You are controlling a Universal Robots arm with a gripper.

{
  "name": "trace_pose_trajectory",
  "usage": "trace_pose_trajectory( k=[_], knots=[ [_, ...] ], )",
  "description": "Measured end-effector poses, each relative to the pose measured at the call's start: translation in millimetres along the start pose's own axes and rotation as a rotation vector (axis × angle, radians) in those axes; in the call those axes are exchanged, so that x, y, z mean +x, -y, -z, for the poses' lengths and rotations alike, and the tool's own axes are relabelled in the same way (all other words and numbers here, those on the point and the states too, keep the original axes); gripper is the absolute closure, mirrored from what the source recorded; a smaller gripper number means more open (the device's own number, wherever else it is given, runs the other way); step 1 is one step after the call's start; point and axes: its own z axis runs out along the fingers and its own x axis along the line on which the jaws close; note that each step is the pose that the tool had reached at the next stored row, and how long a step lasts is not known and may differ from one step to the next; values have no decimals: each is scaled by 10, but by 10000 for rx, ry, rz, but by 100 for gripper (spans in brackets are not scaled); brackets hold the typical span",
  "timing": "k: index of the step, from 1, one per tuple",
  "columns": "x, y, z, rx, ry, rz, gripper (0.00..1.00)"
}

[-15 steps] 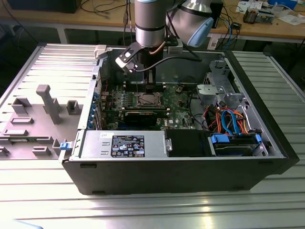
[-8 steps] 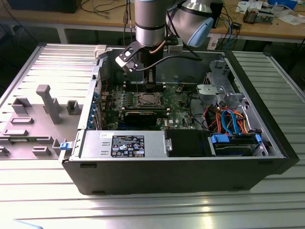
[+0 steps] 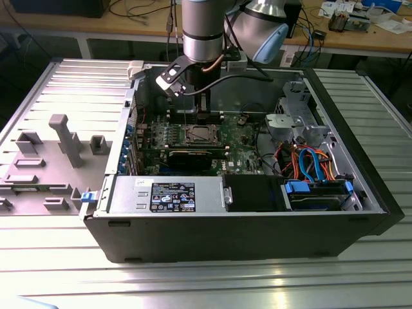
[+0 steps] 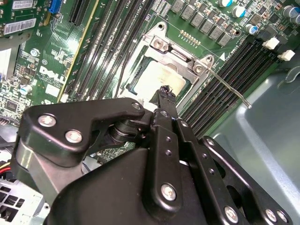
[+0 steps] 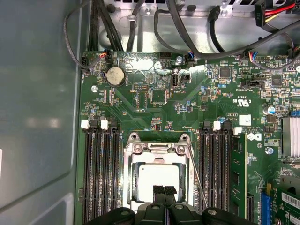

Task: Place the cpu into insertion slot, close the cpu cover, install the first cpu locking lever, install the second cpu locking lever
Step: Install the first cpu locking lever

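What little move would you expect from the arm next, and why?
Probably a short shift toward the thin locking lever to press it down. The cpu already lies under the lowered cpu cover, the gripper hangs over its edge, and the lever slants free.

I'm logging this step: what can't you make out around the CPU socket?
First wrist view: the gripper hides the cpu cover's near edge and the locking lever's end.
Second wrist view: the gripper covers one side of the cpu; contact unclear.
Exterior view: the insertion slot is too small to judge latching.
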Motion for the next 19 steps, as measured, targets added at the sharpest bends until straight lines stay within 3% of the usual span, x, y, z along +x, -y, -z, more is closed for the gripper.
trace_pose_trajectory(
  k=[19],
  knots=[
    [-1,-4,80,0,0,0,89]
  ],
)
